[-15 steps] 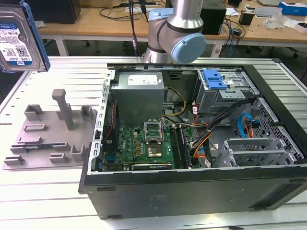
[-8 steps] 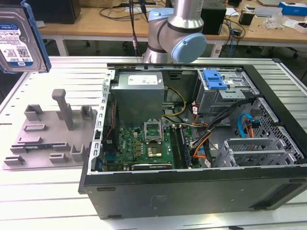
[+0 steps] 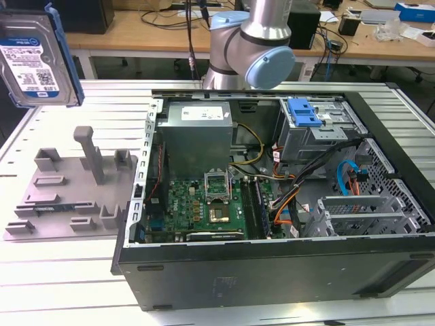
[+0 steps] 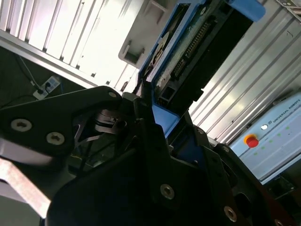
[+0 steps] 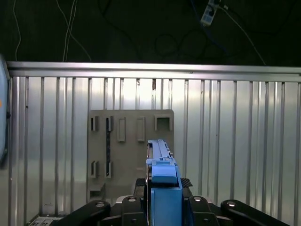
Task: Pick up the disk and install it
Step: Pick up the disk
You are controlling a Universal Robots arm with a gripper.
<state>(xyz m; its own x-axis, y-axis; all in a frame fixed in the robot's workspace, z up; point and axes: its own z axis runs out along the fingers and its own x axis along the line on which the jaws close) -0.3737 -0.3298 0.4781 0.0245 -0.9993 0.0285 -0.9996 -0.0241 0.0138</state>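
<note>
We see the disk (image 3: 34,58) lifted off the table, standing on edge high at the exterior view's left, its white-and-blue label facing the camera and its blue carrier frame along the edge. It hangs above the grey fixture (image 3: 75,193) and touches nothing below. In the first wrist view the gripper (image 5: 163,184) has its black fingers (image 5: 141,182) closed against the two sides of the disk's blue frame, the fixture lying flat on the slatted metal table (image 5: 235,141) beneath. The open computer case (image 3: 272,272) sits well apart, at the exterior view's right.
</note>
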